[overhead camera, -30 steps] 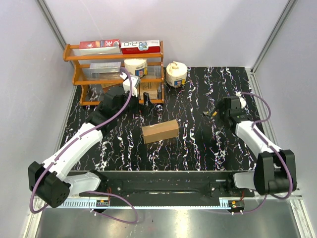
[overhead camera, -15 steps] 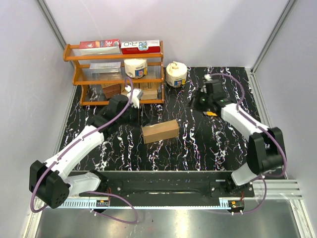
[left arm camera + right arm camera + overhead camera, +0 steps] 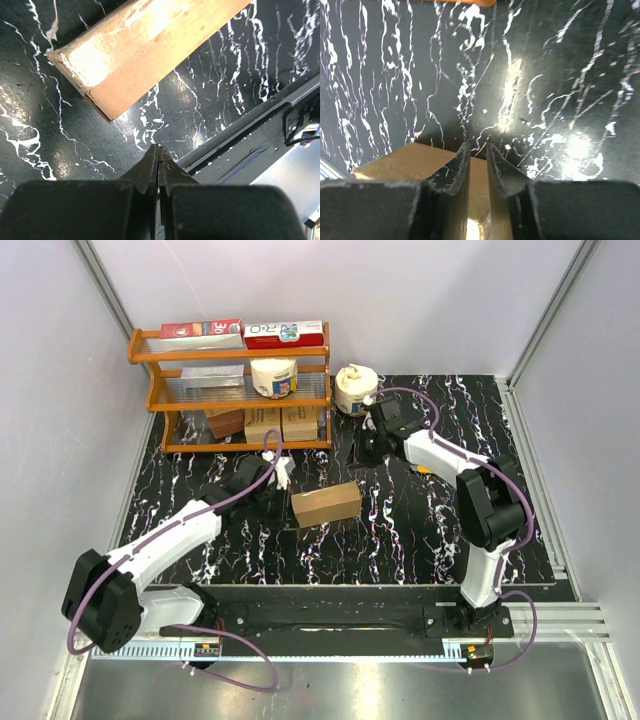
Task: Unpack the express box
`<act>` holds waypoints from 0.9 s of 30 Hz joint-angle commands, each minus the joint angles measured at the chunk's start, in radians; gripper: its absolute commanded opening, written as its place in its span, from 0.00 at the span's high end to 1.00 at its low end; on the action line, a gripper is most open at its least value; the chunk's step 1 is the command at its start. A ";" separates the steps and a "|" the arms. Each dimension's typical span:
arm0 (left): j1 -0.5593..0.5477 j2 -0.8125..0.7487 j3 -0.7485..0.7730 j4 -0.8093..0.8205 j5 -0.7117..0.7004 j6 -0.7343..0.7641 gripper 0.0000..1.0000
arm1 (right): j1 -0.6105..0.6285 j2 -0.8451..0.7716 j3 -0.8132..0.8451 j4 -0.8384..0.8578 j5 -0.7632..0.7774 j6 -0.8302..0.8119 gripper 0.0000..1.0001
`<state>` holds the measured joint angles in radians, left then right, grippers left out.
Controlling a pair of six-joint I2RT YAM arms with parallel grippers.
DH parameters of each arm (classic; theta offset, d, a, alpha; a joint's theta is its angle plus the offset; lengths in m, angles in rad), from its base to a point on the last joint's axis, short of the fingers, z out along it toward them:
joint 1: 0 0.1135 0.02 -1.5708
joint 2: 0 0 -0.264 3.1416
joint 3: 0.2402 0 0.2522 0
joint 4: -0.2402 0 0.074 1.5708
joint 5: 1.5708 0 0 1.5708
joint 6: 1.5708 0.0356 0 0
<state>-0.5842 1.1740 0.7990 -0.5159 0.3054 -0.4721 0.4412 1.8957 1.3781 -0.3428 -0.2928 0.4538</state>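
Observation:
The express box, a plain brown oblong carton, lies flat and closed in the middle of the black marbled table. My left gripper hovers just off its left end, apart from it. In the left wrist view the box fills the top, and the left gripper is shut with nothing in it. My right gripper hangs over the table behind the box's right end. In the right wrist view the right gripper shows a narrow empty slit, with the box behind the fingers.
An orange shelf rack stands at the back left. It carries red-and-white cartons, a white roll and small brown boxes. A white jar stands right of it. A black rail runs along the near edge.
Both grippers have closed from wide open. The left arm came down from the shelf to the box's left end. The right arm swung left from the right side toward the box.

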 commanded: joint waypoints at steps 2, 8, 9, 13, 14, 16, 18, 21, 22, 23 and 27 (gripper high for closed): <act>-0.016 0.107 0.019 0.023 -0.063 -0.002 1.00 | 0.059 -0.036 -0.022 -0.053 -0.051 -0.050 0.76; -0.011 0.268 0.117 0.040 -0.229 -0.034 1.00 | 0.064 -0.164 -0.229 -0.032 -0.051 0.005 0.73; -0.006 0.285 0.146 0.048 -0.235 -0.031 1.00 | 0.065 -0.209 -0.255 -0.028 -0.061 0.011 0.73; 0.011 0.355 0.189 0.144 -0.162 -0.002 0.98 | 0.070 -0.340 -0.405 -0.007 -0.086 0.026 0.74; 0.012 0.368 0.196 0.167 -0.134 0.003 0.97 | 0.071 -0.365 -0.427 -0.005 -0.091 0.029 0.74; 0.018 0.398 0.224 0.227 -0.042 0.038 0.93 | 0.074 -0.432 -0.480 0.013 -0.120 0.037 0.74; 0.023 0.411 0.247 0.241 -0.034 0.046 0.90 | 0.074 -0.487 -0.510 0.022 -0.093 0.068 0.73; 0.044 0.414 0.262 0.211 -0.038 0.052 0.87 | 0.074 -0.529 -0.545 0.037 -0.048 0.097 0.72; 0.053 0.395 0.255 0.209 -0.035 0.044 0.86 | 0.074 -0.535 -0.556 0.050 -0.031 0.111 0.72; 0.063 0.383 0.246 0.212 -0.031 0.038 0.84 | 0.074 -0.538 -0.562 0.056 -0.014 0.127 0.71; 0.101 0.317 0.192 0.226 -0.009 0.018 0.73 | 0.074 -0.526 -0.573 0.105 0.027 0.193 0.69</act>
<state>-0.5194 1.5803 1.0122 -0.3408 0.2516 -0.4427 0.5095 1.3773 0.8139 -0.3164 -0.3260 0.5640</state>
